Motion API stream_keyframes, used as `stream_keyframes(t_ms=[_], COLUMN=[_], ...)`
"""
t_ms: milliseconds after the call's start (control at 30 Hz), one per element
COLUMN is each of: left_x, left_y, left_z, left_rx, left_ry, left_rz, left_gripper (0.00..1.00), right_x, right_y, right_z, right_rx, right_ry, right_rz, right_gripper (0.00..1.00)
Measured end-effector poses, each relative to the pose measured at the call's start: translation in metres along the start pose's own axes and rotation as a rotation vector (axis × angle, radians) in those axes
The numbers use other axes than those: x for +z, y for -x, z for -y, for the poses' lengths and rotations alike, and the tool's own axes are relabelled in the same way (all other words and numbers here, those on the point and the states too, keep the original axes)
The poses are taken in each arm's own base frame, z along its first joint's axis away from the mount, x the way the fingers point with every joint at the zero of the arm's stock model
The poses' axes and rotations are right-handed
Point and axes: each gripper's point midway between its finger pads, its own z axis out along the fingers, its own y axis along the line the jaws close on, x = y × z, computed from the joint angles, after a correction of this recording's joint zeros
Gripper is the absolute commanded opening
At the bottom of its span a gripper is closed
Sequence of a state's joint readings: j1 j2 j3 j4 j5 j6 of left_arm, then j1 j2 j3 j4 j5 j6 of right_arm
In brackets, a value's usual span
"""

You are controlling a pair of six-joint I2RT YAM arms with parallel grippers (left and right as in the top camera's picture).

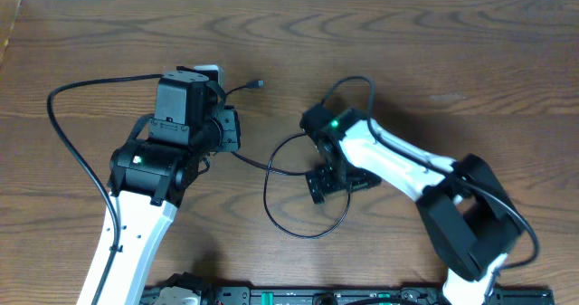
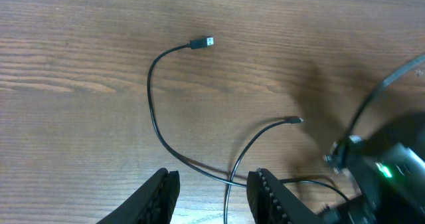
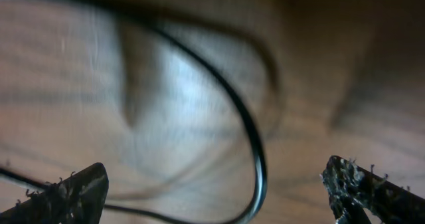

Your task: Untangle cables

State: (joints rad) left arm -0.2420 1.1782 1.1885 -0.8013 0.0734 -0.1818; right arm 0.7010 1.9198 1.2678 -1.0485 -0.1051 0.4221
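Cables (image 1: 266,196) on the table (image 1: 434,42), one tool over each part of them. Left tool (image 2: 214,187): jaws part-way apart, nothing visibly gripped; two black strands cross on the wood well below, seen in the gap between its fingertips. One strand leaves the crossing lengthwise, back through the gap toward the wrist and forward in a bend to a small plug (image 2: 295,120). The other lies from finger to finger, then sweeps away in a long bow to a flat plug (image 2: 202,42); both plugs lie free, well apart. Right tool (image 3: 219,184): jaws spread wide, empty, hanging close above a black loop (image 3: 259,164) that passes between them; blur hides whether anything touches. Seen from overhead, this loop spreads toward the robot's side of the table, between the two arms. A white patch (image 1: 210,70) beyond the left arm may be the white cord; it cannot be told. Judgement: the left arm is high above the table, and a closing there would catch neither strand; the right arm is nearer both the crossing and the loop.
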Motion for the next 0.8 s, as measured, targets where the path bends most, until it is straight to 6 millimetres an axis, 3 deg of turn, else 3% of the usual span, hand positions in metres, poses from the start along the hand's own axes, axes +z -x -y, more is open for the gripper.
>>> stream_keyframes(t_ms=[233,633,800], left_x=[0.000,0.000,0.000], left_y=[0.005,0.004,0.004], left_z=[0.001,0.004,0.004], left_rx=[0.000,0.000,0.000], left_ry=[-0.006,-0.023,-0.023], left_rz=[0.020,0.015,0.015], left_gripper=[0.39,0.39,0.39], right_x=[-0.005,-0.002,0.007], right_y=[-0.010,-0.009,-0.015], right_z=[-0.005,-0.027,-0.025], right_rx=[0.013,0.024,0.055], right_ry=[0.063,0.110,0.098], right_rz=[0.044,0.071,0.058], right_gripper=[0.98,0.90,0.85])
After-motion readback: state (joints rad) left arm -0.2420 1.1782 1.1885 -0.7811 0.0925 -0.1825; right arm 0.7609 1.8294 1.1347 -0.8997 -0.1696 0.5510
